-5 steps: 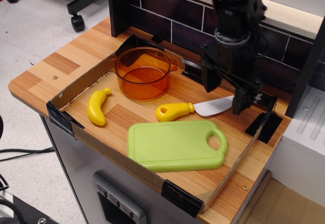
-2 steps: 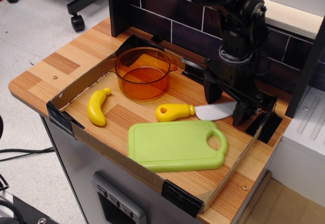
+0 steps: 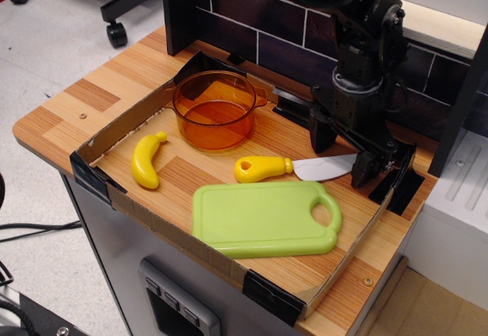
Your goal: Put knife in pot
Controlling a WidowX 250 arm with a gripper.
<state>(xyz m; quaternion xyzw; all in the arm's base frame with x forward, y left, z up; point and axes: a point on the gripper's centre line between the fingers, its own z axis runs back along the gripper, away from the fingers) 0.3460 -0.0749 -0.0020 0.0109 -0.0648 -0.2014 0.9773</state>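
Observation:
The knife [image 3: 282, 168] lies flat on the wooden tray floor, with its yellow handle pointing left and its pale blade pointing right. The translucent orange pot [image 3: 214, 110] stands empty at the back left of the tray, apart from the knife. My gripper [image 3: 341, 155] is open and hangs low over the tip of the blade, with one black finger [image 3: 321, 132] behind the blade and the other [image 3: 364, 168] to its right. It holds nothing.
A yellow toy banana [image 3: 146, 161] lies at the left of the tray. A green cutting board [image 3: 264, 218] lies in front of the knife. Low cardboard walls [image 3: 122, 123] ring the tray. A dark brick-pattern wall [image 3: 259, 24] stands behind.
My gripper has moved down and slightly right, from above the blade to down around its tip. The knife, pot, banana and board have not moved.

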